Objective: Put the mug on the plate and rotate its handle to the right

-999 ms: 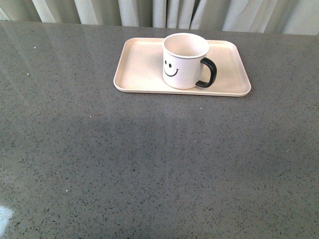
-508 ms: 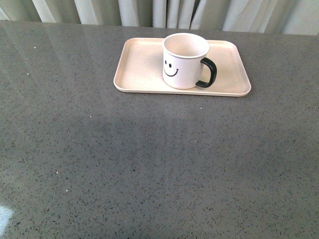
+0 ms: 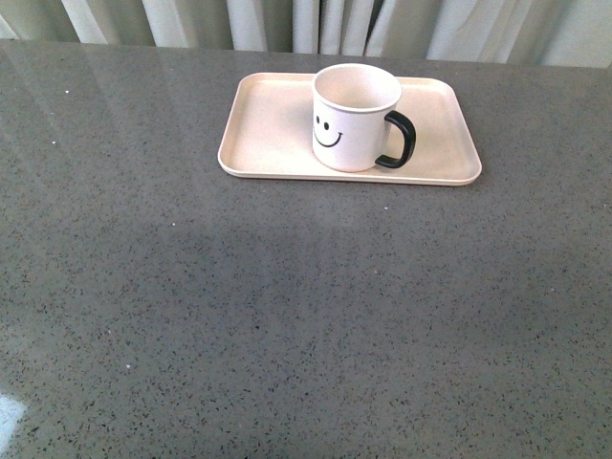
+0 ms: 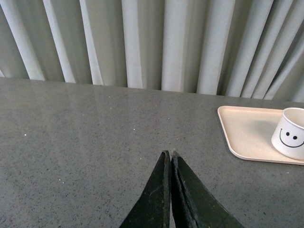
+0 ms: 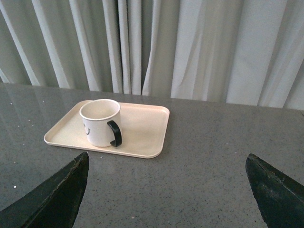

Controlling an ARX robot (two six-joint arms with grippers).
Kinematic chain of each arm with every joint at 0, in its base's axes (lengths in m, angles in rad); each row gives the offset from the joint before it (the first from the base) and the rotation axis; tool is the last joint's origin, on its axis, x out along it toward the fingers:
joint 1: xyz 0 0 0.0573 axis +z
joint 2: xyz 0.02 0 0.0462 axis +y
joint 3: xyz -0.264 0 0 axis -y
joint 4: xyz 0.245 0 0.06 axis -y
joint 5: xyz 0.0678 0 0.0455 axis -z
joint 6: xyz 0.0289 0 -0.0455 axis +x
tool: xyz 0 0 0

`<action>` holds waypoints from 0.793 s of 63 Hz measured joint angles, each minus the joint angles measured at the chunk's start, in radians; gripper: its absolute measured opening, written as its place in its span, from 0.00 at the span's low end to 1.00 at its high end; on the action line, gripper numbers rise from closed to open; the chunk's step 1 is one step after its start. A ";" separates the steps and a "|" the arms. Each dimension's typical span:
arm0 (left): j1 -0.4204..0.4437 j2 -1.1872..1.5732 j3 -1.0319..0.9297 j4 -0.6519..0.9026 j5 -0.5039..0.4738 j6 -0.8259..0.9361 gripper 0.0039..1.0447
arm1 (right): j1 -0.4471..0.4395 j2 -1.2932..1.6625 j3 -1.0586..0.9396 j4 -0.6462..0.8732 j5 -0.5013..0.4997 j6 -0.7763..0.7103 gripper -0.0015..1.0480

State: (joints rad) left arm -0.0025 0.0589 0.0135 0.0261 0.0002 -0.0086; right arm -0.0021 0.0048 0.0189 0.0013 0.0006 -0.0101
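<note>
The white mug with its smiley face stands upright on the pale plate at the far middle of the table. Its black handle points to the right. Neither arm shows in the front view. In the left wrist view my left gripper is shut with nothing in it, well short of the plate and mug. The right wrist view has my right gripper wide open and empty, held back from the mug, the handle and the plate.
The grey speckled table spreads wide in front of the plate. Pale curtains hang along its far edge.
</note>
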 joint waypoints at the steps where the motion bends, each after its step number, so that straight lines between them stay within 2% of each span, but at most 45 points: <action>1: 0.000 -0.018 0.000 -0.014 0.000 0.000 0.01 | 0.000 0.000 0.000 0.000 0.000 0.000 0.91; 16: 0.001 -0.043 0.000 -0.027 0.000 0.000 0.01 | 0.000 0.000 0.000 0.000 0.000 0.000 0.91; 21: 0.001 -0.043 0.000 -0.027 0.000 0.000 0.21 | 0.000 0.000 0.000 0.000 0.000 0.000 0.91; 26: 0.001 -0.043 0.000 -0.027 0.000 0.000 0.33 | 0.000 0.000 0.000 0.000 0.000 0.000 0.91; 31: 0.001 -0.043 0.000 -0.027 0.000 0.000 0.52 | 0.000 0.000 0.000 0.000 0.000 0.000 0.91; 35: 0.001 -0.043 0.000 -0.027 0.000 0.000 0.62 | -0.001 0.003 0.001 -0.002 -0.007 -0.003 0.91; 36: 0.001 -0.043 0.000 -0.027 0.000 0.000 0.64 | -0.008 0.017 0.008 -0.021 -0.032 -0.016 0.91; 38: 0.001 -0.043 0.000 -0.027 -0.001 0.000 0.69 | -0.044 0.079 0.060 -0.148 -0.165 -0.063 0.91; 40: 0.001 -0.043 0.000 -0.027 -0.001 0.000 0.76 | -0.106 0.233 0.157 -0.345 -0.328 -0.157 0.91; 44: 0.001 -0.043 0.000 -0.026 0.002 0.001 0.86 | -0.172 0.498 0.303 -0.549 -0.525 -0.296 0.91; 47: 0.001 -0.043 0.000 -0.027 0.000 0.002 0.93 | -0.190 0.662 0.395 -0.561 -0.611 -0.343 0.91; 50: 0.001 -0.043 0.000 -0.027 0.000 0.002 0.91 | -0.192 0.822 0.507 -0.475 -0.616 -0.353 0.91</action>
State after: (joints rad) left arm -0.0017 0.0158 0.0135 -0.0006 0.0002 -0.0067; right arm -0.1936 0.8268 0.5262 -0.4740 -0.6159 -0.3634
